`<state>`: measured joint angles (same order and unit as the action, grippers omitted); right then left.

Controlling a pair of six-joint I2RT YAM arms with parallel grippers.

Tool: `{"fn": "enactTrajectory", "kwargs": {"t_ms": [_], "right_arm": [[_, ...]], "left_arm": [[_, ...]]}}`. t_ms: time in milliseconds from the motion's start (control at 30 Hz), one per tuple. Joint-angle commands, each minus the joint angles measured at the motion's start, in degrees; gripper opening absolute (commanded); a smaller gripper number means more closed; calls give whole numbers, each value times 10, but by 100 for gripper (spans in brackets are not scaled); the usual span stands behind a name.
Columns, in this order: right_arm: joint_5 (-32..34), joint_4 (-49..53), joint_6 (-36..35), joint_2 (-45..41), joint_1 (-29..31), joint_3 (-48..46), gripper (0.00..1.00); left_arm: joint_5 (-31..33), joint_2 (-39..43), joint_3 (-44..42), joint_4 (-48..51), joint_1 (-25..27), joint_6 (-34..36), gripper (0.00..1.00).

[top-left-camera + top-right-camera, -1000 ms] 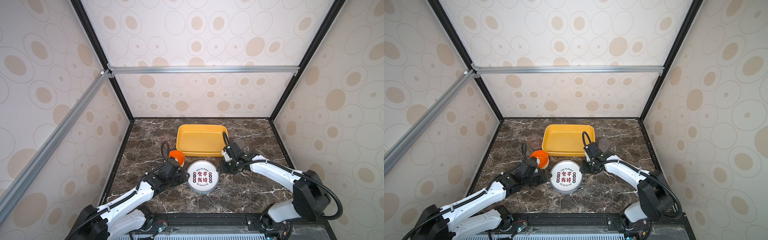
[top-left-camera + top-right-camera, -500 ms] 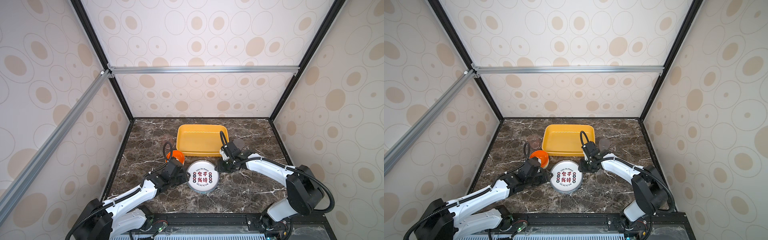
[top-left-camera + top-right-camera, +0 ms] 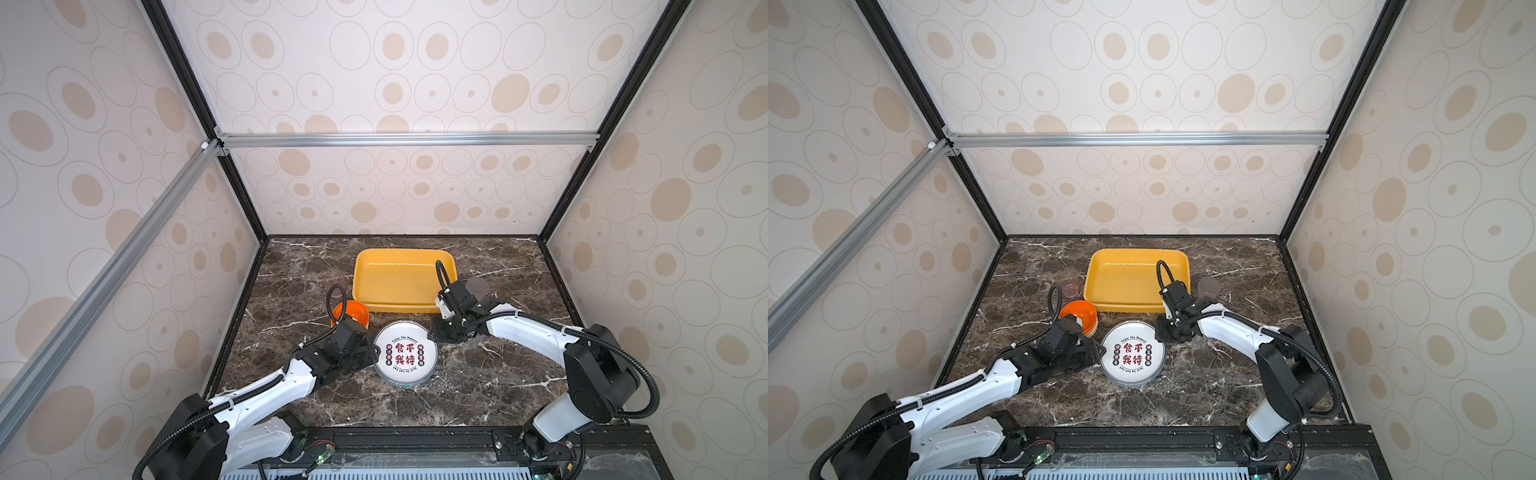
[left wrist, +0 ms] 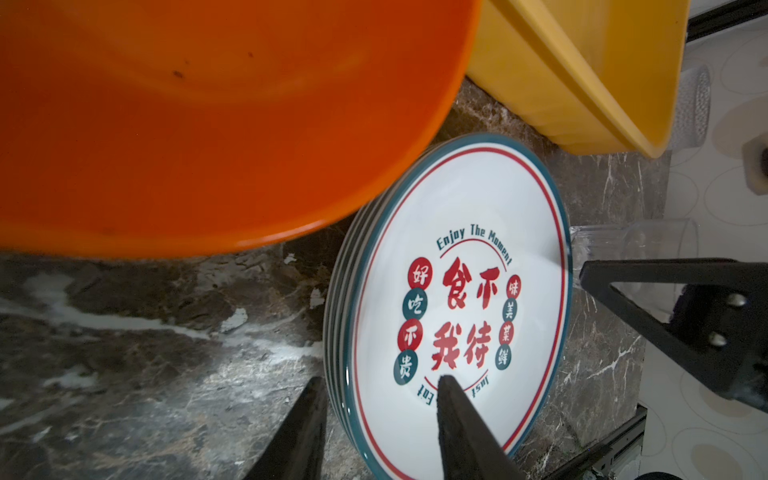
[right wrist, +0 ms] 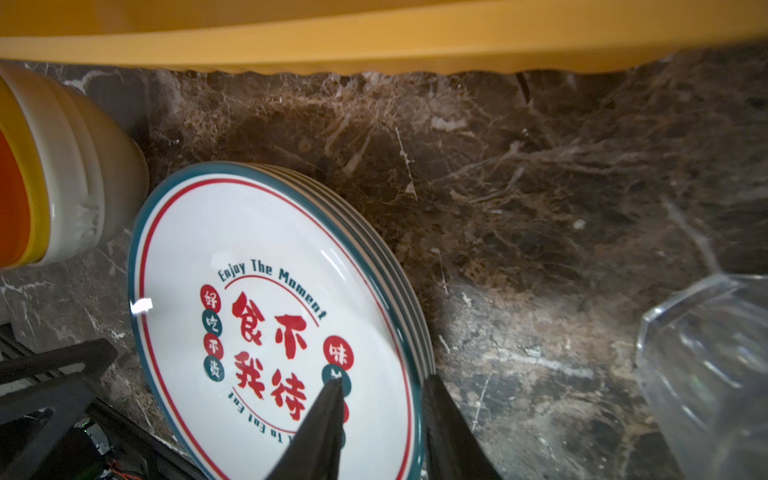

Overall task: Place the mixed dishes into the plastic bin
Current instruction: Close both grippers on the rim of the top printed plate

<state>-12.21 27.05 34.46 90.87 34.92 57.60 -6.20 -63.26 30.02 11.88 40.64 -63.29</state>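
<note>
Both low, left claw (image 4: pixel 378 395) and right claw (image 5: pixel 380 380) straddle plates (image 3: pixel 405 353).

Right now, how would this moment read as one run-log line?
left gripper: astride plate stack rim | right gripper: astride opposite rim | yellow bin: empty

Orange bowl (image 4: pixel 187 124) and clear cup (image 5: pixel 706 374) — both cropped by wrist views' edges.
</note>
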Motion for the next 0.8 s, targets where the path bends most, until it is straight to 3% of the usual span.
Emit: {"fn": "enactTrajectory", "kwargs": {"t_ms": [0, 300, 600, 767], "right_arm": [[-5, 4, 0, 12, 7, 15, 35], [-3, 7, -2, 18, 10, 19, 40], [-9, 1, -1, 21, 13, 18, 38], [0, 4, -1, 18, 13, 17, 46]], "left_arm": [[12, 1, -2, -1, 6, -12, 44], [12, 1, -6, -3, 7, -12, 44], [15, 5, -10, -2, 7, -16, 43], [15, 5, -9, 0, 7, -16, 43]]}}
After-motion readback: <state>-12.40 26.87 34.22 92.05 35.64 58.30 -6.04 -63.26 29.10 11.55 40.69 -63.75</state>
